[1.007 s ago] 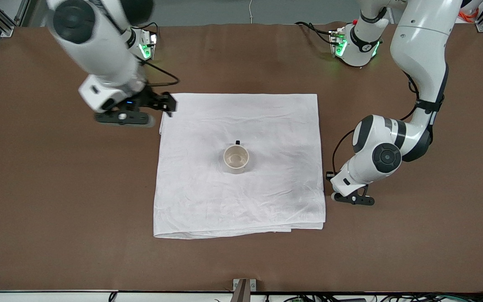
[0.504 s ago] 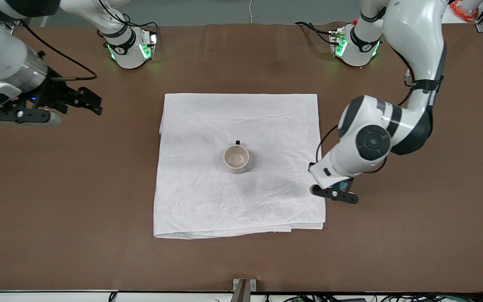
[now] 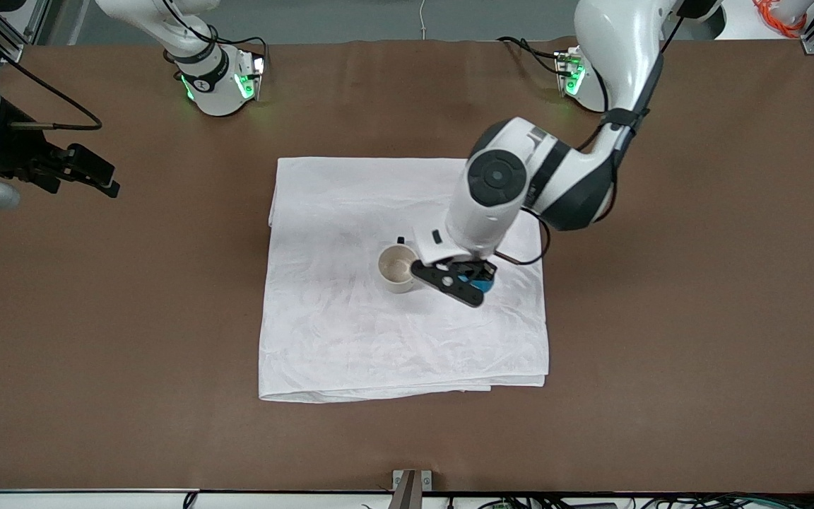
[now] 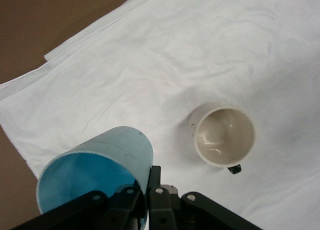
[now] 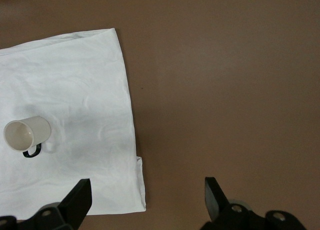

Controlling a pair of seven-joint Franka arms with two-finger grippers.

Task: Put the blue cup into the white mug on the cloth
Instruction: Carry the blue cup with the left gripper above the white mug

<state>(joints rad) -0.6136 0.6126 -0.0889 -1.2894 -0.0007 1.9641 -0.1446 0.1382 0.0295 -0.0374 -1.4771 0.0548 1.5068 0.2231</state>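
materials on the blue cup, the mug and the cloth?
Blue cup: likely plastic; thin wall, even matte colour, brighter inside.
White mug: looks like glazed ceramic; thick cream rim, soft sheen inside, black handle.
Cloth: woven white fabric, matte; wrinkled, folded layers showing at the edges.

Left end effector (image 3: 476, 281) has travelled from the bare worktop (image 3: 661, 318) off the cloth's (image 3: 350, 339) edge toward the left arm's end, inward over the cloth, and is now raised just beside the white mug (image 3: 398, 268). It is clamped on the blue cup (image 3: 482, 285), which was barely visible before and now shows tilted beneath the wrist. Right end effector (image 3: 99, 175), fingers spread, has withdrawn from the cloth's corner outward over the worktop at the right arm's end.
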